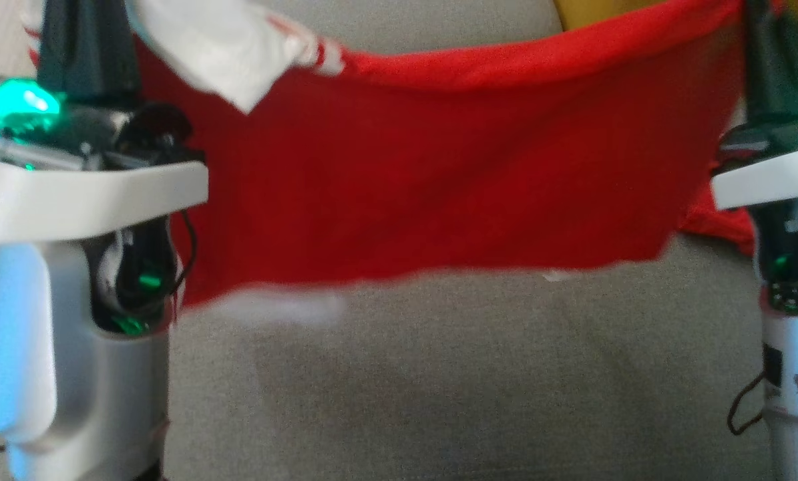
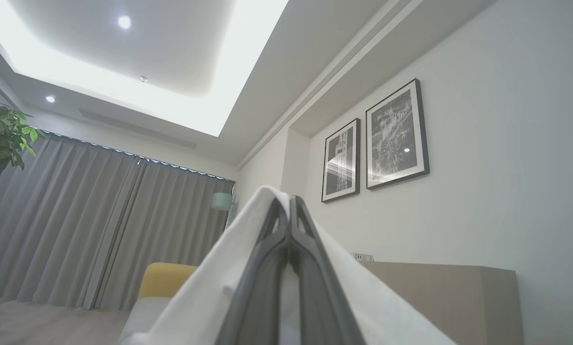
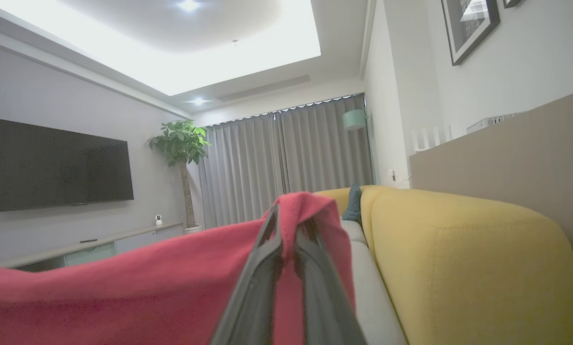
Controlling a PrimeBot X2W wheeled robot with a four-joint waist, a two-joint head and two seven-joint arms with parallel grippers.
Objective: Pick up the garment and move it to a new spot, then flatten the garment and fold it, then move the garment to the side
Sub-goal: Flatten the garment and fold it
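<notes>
The bright red cloth shorts with white trim (image 1: 439, 180) hang stretched between both arms, their lower hem free above the grey woven sofa cushion (image 1: 439, 387) — open room beneath. The left pincer (image 2: 290, 200) is clamped on white lining and the right pincer (image 3: 286, 215) on a red corner. Beyond — a rounded mustard-yellow sofa back (image 3: 459, 249), then grey pleated curtains (image 3: 286, 158).

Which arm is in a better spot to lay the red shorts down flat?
Probably right: the right tool pinches the shorts' red edge; the left tool holds loose white pocket lining.
</notes>
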